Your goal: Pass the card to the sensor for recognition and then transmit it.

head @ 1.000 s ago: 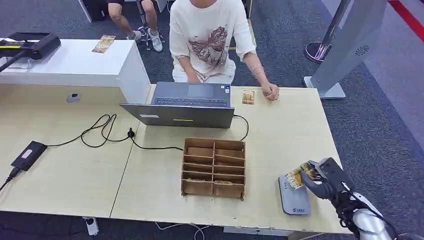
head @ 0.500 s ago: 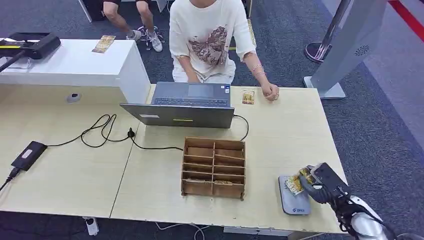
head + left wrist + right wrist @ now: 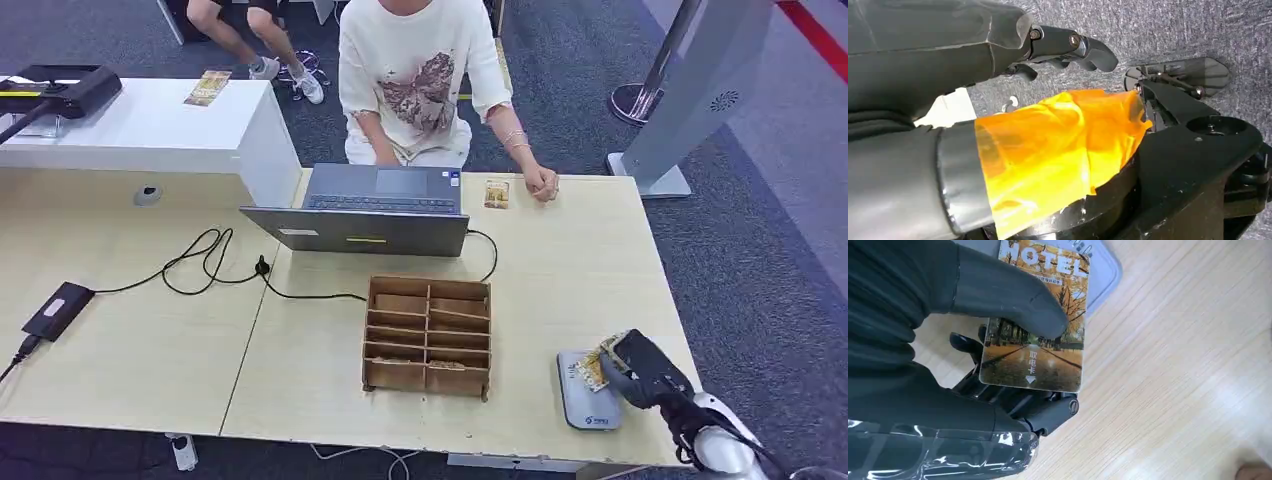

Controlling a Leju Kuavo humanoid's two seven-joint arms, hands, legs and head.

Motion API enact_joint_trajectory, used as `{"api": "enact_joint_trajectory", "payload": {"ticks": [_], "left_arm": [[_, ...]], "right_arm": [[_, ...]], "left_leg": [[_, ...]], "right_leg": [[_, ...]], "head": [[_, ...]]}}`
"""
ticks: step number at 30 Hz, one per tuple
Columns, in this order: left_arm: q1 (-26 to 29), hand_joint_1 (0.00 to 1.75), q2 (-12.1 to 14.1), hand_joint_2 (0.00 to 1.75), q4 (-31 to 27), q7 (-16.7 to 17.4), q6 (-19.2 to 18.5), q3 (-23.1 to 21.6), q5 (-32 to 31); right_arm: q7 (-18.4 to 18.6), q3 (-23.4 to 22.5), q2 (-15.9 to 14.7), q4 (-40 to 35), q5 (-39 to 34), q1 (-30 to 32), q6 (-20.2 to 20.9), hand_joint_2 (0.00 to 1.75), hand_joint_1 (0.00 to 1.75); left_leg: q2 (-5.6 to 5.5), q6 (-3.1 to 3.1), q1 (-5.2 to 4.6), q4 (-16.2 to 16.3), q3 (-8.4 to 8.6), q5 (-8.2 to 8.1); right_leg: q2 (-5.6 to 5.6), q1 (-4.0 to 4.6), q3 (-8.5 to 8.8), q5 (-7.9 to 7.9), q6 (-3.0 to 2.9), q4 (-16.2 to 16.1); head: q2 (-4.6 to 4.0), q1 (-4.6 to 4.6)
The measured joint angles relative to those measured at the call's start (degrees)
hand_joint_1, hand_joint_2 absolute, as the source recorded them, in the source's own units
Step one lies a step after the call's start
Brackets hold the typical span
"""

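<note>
Right wrist view: card [image 3: 1037,320], printed HOTEL over an autumn avenue, pinched in the right hand [image 3: 948,340], thick thumb pressed on its printed face, darker fingers [image 3: 1048,415] under it; its far end lies over the grey sensor [image 3: 1103,270], whether touching cannot be told.

Head view: card [image 3: 592,368] sits above the sensor pad [image 3: 585,390] near the bench's front right corner, the right hand [image 3: 640,372] coming in from the right edge; card pokes out of the hand toward the bench middle.

Step in hand, as judged: presenting the card for the read; best held flat and low over the pad's centre, thumb pressure steady so it does not slip, a pause before lifting; the handover looks not yet begun.

Left hand [image 3: 998,75] hangs over carpet, fingers curled with nothing seen in them.

Beyond: wooden compartment box [image 3: 428,335] just left of the sensor; laptop [image 3: 360,210] at the far edge; a person [image 3: 415,80] seated behind it, hand resting by a second card [image 3: 497,193].
</note>
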Motion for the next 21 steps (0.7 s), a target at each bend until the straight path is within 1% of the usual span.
{"api": "enact_joint_trajectory", "payload": {"ticks": [8,11,21], "left_arm": [[0.0,0.0,-0.07,0.0,0.0,0.0,0.04,0.26,0.02],[-0.05,0.0,-0.09,0.0,0.0,0.02,0.04,0.37,0.02],[-0.04,0.0,-0.11,0.0,0.0,0.0,0.07,0.5,0.2]], "right_arm": [[1.07,0.81,0.0,1.03,4.57,-0.91,-2.12,1.75,1.75],[1.7,1.05,0.11,1.53,6.73,-1.78,-3.5,1.75,1.75],[2.01,1.57,0.42,2.27,8.61,-2.07,-4.13,1.75,1.75]], "left_leg": [[0.01,0.0,0.0,0.0,0.01,0.0],[-0.01,0.0,0.01,0.0,0.05,0.0],[-0.03,0.0,0.01,0.0,0.03,0.0]], "right_leg": [[0.0,0.0,0.01,0.0,0.0,0.0],[-0.01,0.01,0.05,0.0,0.0,0.0],[-0.04,0.01,0.06,0.0,0.01,0.0]], "head": [[0.0,0.0],[0.0,0.0],[0.0,0.0]]}}
